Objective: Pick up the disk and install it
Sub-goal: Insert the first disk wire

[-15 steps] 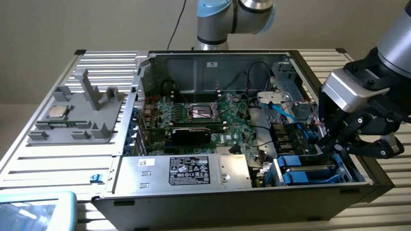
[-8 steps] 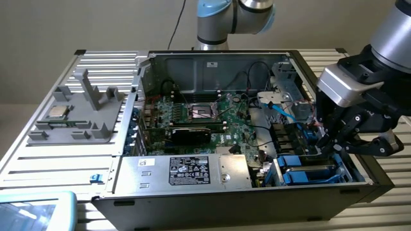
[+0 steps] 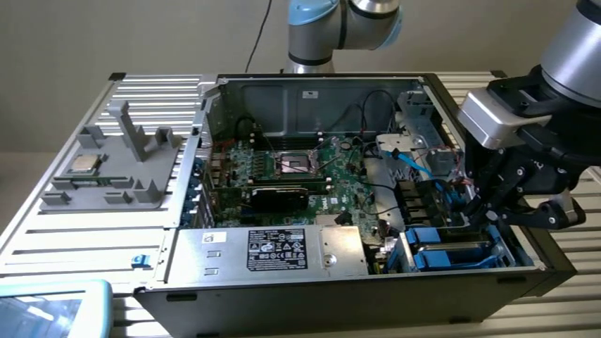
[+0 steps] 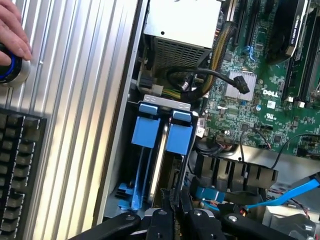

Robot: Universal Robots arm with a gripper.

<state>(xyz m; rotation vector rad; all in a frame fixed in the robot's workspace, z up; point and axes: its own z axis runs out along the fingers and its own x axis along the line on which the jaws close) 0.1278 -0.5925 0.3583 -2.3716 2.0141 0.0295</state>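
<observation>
A ribbed metal worktop (image 3: 94, 232) carries an open computer case (image 3: 329, 299) lying on its side. The arm (image 3: 575, 49) reaches down from the exterior view's right into the case's near right corner. Inside the case a motherboard (image 3: 310, 176) covers the middle, and a silver power supply (image 3: 272, 250) with a black label sits along the near wall. On the worktop, at the exterior view's left of the case, stands a grey fixture (image 3: 127, 158) with a small square chip (image 3: 84, 163) lying on it.

The drive bay (image 4: 167, 101) lies between the power supply and the case wall. The disk (image 4: 179, 137) stands on edge in it, its blue carrier end toward the power supply, in the slot nearer the motherboard. A second blue carrier (image 4: 147, 131) stands just beside it, on the wall side.

The tool (image 4: 175, 202) is low in the bay, over the disk's far end. Its jaws stand narrow, shut beside the disk's thin upper edge.

In the wrist view, a keyboard (image 4: 20, 170) lies on the worktop outside the case, and a person's hand (image 4: 11, 30) rests against a round blue-ringed knob (image 4: 7, 70) near it.
</observation>
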